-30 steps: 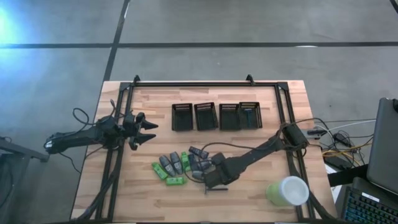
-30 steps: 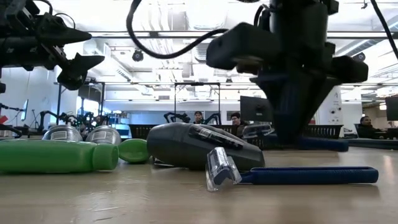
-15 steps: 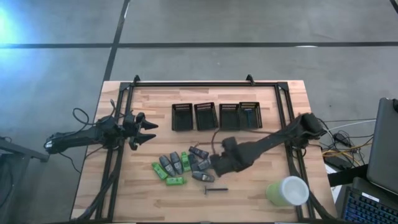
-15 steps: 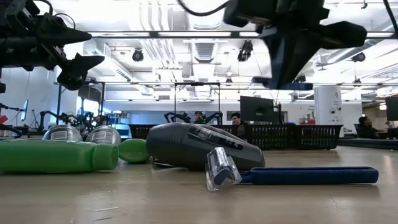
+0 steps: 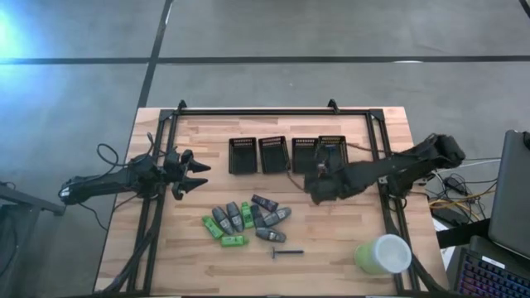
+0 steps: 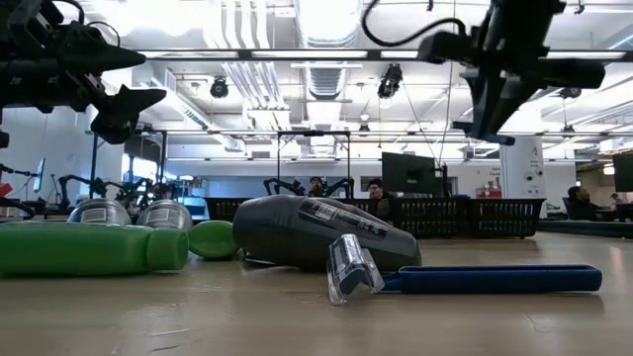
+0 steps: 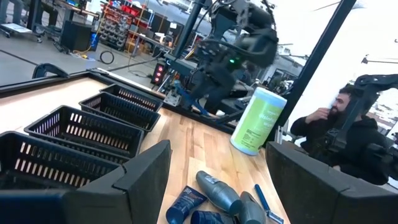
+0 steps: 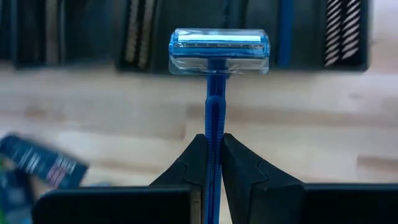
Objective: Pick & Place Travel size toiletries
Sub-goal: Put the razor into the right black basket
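Right gripper (image 8: 213, 163): clamped on a blue razor (image 8: 219, 52), raised near the bins (image 5: 287, 154).
Left gripper (image 5: 199, 175): open, empty, waiting at the tabletop's (image 5: 199, 265) left.

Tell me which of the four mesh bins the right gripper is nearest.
The rightmost bin: the right gripper, shut on a blue razor, hovers just before it; the other three lie farther left.

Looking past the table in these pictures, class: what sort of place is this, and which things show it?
Most likely a robotics lab or workshop. The wooden table carries two robot arms on a black frame, more robot arms and a monitor stand in the room behind, and people sit at benches under exposed ceiling ducts.
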Robot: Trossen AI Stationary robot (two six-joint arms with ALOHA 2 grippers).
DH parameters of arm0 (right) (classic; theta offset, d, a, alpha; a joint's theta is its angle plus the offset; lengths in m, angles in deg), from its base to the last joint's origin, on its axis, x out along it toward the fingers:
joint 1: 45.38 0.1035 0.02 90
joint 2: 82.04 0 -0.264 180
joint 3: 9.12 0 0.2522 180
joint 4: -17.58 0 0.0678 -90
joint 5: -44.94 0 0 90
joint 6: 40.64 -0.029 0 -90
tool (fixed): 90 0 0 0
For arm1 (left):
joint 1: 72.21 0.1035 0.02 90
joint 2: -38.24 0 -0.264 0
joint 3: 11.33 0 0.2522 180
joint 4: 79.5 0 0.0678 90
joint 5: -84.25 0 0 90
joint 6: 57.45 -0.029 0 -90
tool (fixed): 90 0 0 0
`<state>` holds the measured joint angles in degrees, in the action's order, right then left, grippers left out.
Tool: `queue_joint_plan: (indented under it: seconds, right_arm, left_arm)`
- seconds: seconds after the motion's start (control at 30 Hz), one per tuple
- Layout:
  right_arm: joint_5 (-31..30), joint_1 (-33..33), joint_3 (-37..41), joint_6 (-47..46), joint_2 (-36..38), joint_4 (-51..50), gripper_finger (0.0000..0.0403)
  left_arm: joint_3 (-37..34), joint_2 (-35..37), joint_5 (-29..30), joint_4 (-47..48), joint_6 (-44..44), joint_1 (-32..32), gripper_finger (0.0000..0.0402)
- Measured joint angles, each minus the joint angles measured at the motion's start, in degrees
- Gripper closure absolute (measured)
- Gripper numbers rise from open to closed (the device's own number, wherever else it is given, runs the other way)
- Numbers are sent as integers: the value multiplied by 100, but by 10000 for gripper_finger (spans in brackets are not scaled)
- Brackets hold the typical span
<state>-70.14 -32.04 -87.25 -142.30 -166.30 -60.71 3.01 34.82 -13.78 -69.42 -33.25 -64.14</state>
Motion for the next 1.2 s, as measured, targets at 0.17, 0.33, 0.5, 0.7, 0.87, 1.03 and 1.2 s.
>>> queue_joint_plan:
  seconds: [0.17, 0.33, 0.5, 0.7, 0.87, 1.03, 1.2]
  right_arm:
    - [-139, -617, 475, 350, 561, 31, 378]
    - [-173, -1314, 819, 907, 989, 109, 378]
    - [-20, -2038, 1144, 1635, 1261, 565, 378]
    - [632, -2958, 1607, 2596, 1290, 1438, 378]
    - [1110, -3559, 1916, 3134, 1240, 1995, 378]
    - [1442, -3942, 1953, 3706, 1127, 2048, 378]
    - [1799, -4227, 1953, 4088, 1012, 2069, 378]
  left_arm:
    - [0, -2, 2, -8, 2, 0, 133]
    - [0, -4, 0, -15, 0, 0, 133]
    - [0, -7, 0, -13, 2, 0, 133]
    - [0, -7, 0, -13, 1, -2, 133]
    - [0, -7, 0, -9, 2, 0, 133]
    - [0, -7, 0, -9, 2, -1, 133]
    - [0, -7, 0, -9, 2, 0, 133]
